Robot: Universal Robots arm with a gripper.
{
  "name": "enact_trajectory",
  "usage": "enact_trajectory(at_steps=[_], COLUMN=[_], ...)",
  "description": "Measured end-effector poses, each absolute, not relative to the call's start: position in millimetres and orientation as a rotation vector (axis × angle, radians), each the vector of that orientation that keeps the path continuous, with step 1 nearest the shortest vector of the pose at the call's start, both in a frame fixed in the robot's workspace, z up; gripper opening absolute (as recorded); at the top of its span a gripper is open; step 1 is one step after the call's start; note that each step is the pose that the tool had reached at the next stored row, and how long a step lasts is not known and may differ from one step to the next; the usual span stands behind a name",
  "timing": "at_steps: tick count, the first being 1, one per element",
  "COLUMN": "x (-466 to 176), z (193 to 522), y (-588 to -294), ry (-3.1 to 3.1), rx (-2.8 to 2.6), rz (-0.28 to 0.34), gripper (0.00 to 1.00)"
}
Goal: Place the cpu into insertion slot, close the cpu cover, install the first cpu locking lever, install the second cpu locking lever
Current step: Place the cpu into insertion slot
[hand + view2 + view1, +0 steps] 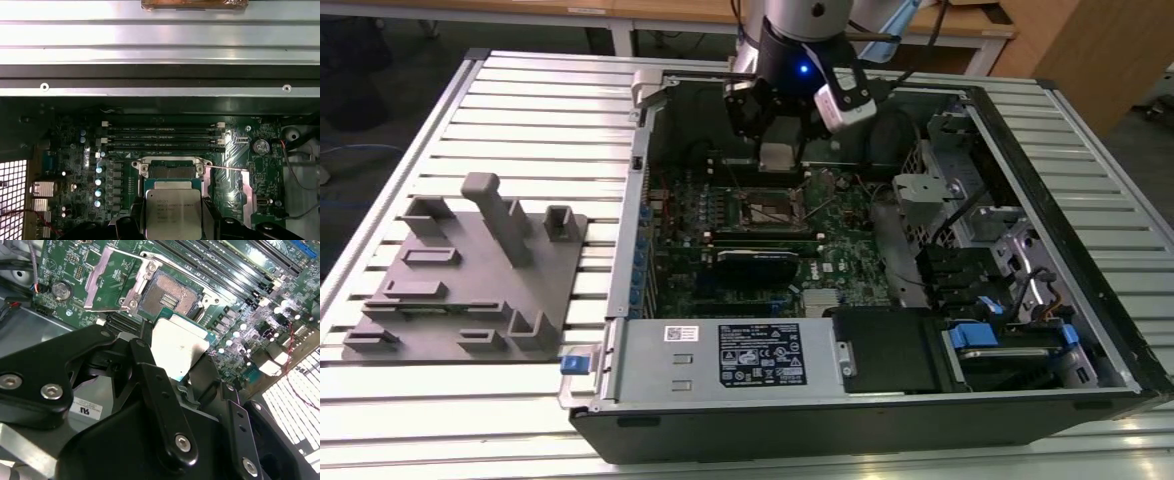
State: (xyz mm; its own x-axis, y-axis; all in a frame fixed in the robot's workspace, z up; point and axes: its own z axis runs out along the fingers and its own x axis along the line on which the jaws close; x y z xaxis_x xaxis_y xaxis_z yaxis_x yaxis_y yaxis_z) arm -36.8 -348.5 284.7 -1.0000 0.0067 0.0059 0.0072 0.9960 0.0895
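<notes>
**Exterior view.** One open computer case (854, 430) lies on one slatted metal surface (520, 120). One grey moulded fixture (467, 270) sits at the exterior view's left. One arm (801, 40) stands at the upper centre of the frame, with the jaws down inside the case. One cpu (777, 155), pale, is at their tip, above one insertion slot (771, 210) and apart from it.

**Second wrist view.** One cpu (177, 347): flat and square, with a pale silver-grey top and a thin green edge, clamped between the black jaws. One insertion slot (167, 300) lies just beyond it, its dark centre exposed. One cpu cover (94, 292), a dull silver frame with a square window, is swung open beside the slot. One coin cell (61, 290) sits near the cover.

**First wrist view.** One cpu (173, 212), with faint print on its lid, has the jaws against two opposite sides. One insertion slot (172, 170) is just beside it. One bank of long memory slots (162, 137) runs beyond.
</notes>
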Motion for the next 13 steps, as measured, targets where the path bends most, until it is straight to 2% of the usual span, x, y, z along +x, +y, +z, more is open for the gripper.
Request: enact_trajectory(at_steps=[13], x=[-37], z=[266], y=[-349], ry=[-3.134], rx=[-0.011], rz=[-0.141], gripper=[0.54])
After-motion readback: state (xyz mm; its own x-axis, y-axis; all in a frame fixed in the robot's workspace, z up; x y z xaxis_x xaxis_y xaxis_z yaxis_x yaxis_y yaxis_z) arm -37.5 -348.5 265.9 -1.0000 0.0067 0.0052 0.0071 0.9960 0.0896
